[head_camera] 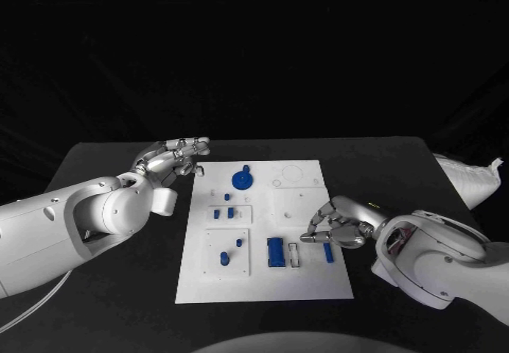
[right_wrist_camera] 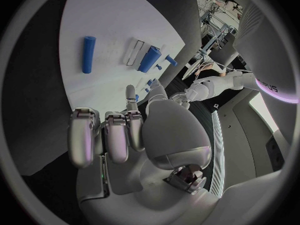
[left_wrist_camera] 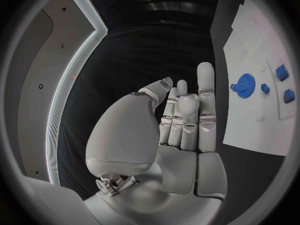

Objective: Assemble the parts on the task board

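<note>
The white board [head_camera: 265, 290] lies in the middle of the head view on the black table [head_camera: 106, 279], with a blue gear [head_camera: 243, 179] near its upper left, two small blue pegs [head_camera: 223, 213] below that, a blue block [head_camera: 276, 252] low in the centre and a blue rod [head_camera: 328, 252] to the right of it. The left hand [head_camera: 173, 157] hovers off the board's upper left corner, fingers loosely extended and close together, holding nothing. The right hand [head_camera: 341, 224] sits over the board's right side just above the rod, fingers curled downward; I cannot tell if they grip anything.
</note>
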Robot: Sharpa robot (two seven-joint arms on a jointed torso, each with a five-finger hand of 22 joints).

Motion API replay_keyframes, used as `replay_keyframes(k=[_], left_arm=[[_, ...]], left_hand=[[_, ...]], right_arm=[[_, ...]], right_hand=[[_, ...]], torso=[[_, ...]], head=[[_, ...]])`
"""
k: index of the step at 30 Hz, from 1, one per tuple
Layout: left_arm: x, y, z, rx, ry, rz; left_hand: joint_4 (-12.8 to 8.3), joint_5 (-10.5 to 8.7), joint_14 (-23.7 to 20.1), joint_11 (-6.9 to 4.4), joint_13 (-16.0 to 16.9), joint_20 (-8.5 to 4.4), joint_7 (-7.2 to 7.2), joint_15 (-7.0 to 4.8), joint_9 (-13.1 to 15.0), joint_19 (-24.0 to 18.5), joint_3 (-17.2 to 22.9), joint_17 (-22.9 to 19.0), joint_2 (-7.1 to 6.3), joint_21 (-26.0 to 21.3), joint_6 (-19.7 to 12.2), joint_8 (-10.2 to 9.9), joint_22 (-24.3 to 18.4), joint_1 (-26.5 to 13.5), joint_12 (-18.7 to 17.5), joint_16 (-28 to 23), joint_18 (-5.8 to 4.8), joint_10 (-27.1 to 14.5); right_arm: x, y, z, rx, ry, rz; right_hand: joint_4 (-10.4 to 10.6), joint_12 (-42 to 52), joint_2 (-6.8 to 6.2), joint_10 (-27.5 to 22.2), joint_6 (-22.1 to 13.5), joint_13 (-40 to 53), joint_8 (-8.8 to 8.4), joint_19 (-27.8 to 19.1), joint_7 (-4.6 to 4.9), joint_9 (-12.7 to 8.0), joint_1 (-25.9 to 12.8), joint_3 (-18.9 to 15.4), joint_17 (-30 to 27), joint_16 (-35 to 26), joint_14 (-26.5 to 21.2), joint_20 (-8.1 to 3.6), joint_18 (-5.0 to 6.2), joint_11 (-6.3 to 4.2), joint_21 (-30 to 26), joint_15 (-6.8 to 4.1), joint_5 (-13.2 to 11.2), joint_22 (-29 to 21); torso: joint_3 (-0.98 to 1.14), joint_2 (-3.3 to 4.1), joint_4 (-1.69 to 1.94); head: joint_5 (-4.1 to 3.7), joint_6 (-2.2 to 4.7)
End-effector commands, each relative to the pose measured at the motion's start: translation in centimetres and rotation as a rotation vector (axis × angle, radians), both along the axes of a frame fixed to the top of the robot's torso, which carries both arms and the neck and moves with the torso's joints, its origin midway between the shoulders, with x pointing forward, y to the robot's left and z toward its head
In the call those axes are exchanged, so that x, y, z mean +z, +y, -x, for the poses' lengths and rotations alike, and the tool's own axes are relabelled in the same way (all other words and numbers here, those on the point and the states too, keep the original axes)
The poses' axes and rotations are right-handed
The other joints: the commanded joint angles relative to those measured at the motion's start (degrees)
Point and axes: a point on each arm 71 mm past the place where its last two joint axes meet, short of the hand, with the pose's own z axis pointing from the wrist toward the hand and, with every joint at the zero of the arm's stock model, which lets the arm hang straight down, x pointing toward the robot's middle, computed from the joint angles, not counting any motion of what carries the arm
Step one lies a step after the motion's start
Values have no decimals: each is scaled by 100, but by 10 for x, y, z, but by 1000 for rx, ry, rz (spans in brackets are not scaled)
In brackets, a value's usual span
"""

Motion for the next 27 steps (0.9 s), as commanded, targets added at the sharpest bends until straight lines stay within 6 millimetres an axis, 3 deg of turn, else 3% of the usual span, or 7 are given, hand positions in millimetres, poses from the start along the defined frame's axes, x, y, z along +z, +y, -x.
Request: replay_keyframes(k=[1, 10, 11, 13, 27], left_arm=[[1, -2, 1, -17, -8, 16], [1, -2, 1, -23, -10, 19], [1, -2, 1, -24, -10, 20], [1, -2, 1, -25, -10, 20], [1, -2, 1, -24, -10, 20]], left_hand=[[-6, 11, -43, 16, 8, 22, 9, 11, 2, -18, -32, -5, 9, -31, -34, 38, -5, -51, 14, 11, 103, -43], [-7, 10, -49, 17, 8, 23, 10, 12, 2, -20, -34, -17, 5, -32, -38, 39, -5, -52, 18, 6, 103, -49], [-7, 10, -49, 17, 8, 23, 10, 12, 2, -20, -34, -17, 5, -32, -38, 39, -5, -52, 18, 6, 103, -49], [-7, 10, -50, 17, 8, 23, 10, 12, 2, -20, -35, -19, 5, -33, -38, 40, -6, -52, 20, 5, 103, -50], [-7, 11, -50, 17, 9, 23, 9, 12, 3, -21, -34, -14, 7, -33, -36, 43, -6, -52, 23, 8, 103, -51]], right_arm=[[2, -5, 2, 52, -19, 41], [-6, -27, 2, 40, -17, 264], [-7, -29, 2, 34, -14, 288], [-10, -31, 2, 23, -10, 319], [-23, -32, 5, 19, -12, 419]], right_hand=[[-101, 2, 33, 446, 83, 1195, -31, 94, -7, -11, 183, 6, 1193, -10, 523, 27, 8, 19, -23, 35, -47, 24], [-73, 113, -12, 487, 206, 1254, -22, 123, -30, -20, 117, -27, 1223, 6, 530, 20, -7, 1, 16, 23, -192, 98], [-52, 111, -32, 488, 225, 1254, -18, 125, -35, -18, 82, -46, 1226, 7, 531, 17, -7, -3, 18, 20, -225, 103], [-32, 111, -53, 488, 249, 1254, -12, 126, -44, -14, 51, -60, 1226, 7, 531, 13, -7, -10, 18, 14, -253, 103], [74, 93, -121, 485, 313, 1247, 10, 126, -72, 8, -74, -100, 1215, 0, 528, -3, -7, -32, 14, -5, -290, 102]], torso=[[12, 2, -41], [16, 8, -59], [16, 2, -39], [11, -2, -31], [13, -1, -40]], head=[[6, 29], [-90, 49], [-125, 48], [-140, 42], [-158, 53]])
